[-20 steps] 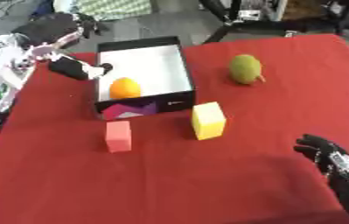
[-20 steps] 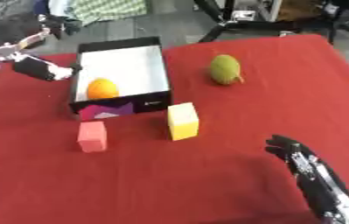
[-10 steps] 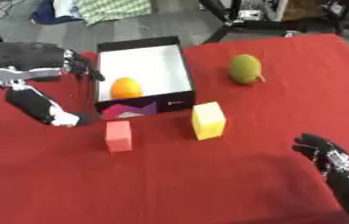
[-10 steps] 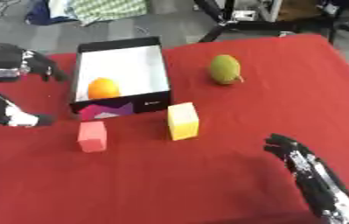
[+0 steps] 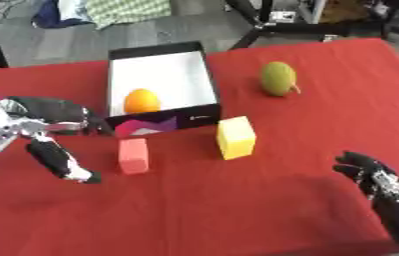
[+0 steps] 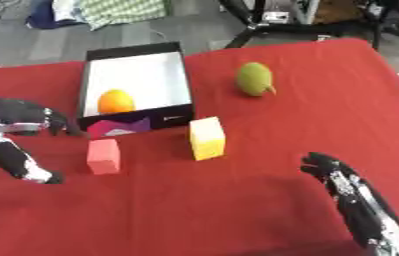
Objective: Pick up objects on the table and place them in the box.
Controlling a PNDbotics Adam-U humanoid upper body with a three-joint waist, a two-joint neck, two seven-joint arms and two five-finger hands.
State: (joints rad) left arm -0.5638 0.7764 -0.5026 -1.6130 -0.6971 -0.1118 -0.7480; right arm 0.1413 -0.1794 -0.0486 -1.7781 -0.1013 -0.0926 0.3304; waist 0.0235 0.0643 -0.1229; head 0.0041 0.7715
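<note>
Box (image 5: 160, 82) holds one orange (image 5: 141, 100). Left hand (image 5: 49, 135), fingers spread and empty, hangs beside its front-left corner; recommend descending squarely over the pink block (image 5: 133, 155) just in front.

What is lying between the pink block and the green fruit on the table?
The yellow block stands between the pink block and the green fruit, nearer the green one; the box's front corner sits just beside that line. The left eye view shows it.
</note>
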